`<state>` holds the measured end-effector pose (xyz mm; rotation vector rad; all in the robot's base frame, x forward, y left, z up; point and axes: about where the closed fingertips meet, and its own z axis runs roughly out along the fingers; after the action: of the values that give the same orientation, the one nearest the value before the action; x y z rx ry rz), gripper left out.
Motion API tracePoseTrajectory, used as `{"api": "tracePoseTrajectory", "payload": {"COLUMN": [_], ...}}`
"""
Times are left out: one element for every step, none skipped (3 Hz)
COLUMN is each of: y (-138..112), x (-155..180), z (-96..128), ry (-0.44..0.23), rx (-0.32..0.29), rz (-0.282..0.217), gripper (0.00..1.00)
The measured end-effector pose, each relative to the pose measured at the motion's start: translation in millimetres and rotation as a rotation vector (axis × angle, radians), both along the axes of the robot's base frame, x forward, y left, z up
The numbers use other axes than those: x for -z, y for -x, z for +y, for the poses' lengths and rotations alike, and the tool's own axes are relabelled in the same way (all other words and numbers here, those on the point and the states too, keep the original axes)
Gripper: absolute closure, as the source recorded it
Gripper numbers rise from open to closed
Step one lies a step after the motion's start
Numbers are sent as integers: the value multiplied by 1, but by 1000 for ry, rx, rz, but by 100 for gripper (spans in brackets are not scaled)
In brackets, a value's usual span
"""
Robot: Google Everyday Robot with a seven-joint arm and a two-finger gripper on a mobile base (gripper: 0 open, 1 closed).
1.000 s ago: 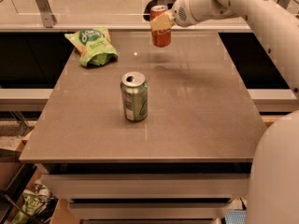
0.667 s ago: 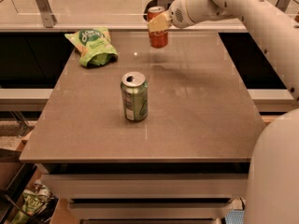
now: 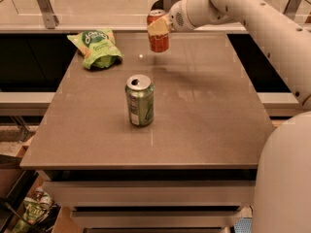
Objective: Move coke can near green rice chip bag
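coke can (image 3: 158, 37) hangs upright in the air above the far part of the desk (image 3: 209, 125), clamped near its top by the tool (image 3: 160, 27), whose tan pad crosses the can's upper wall. i judge it light and stiff, with thin walls that would dent under a hard squeeze and a painted side that is likely slick, so a firm hold around the round body (as it is taken now) suits it better than the rim. the green rice chip bag (image 3: 97, 47) lies soft and crumpled at the far left of the desk, apart from the can. a green soda can (image 3: 140, 101) stands upright mid-desk. the desk top is flat, smooth and faintly glossy; a rail runs behind it.
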<state>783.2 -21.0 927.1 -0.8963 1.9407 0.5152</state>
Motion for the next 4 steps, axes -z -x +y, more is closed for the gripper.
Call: {"api": "tracePoseTrajectory", "payload": {"y": [-1,-2,-4,-7], "x": [6,12,15,26], "z": [9,20,32,47], "ry": [-14,-36,-54,-64], "rx": [-16,-49,-83,-112], "rz": [3,7,15,44], "gripper": [100,100,100,100]}}
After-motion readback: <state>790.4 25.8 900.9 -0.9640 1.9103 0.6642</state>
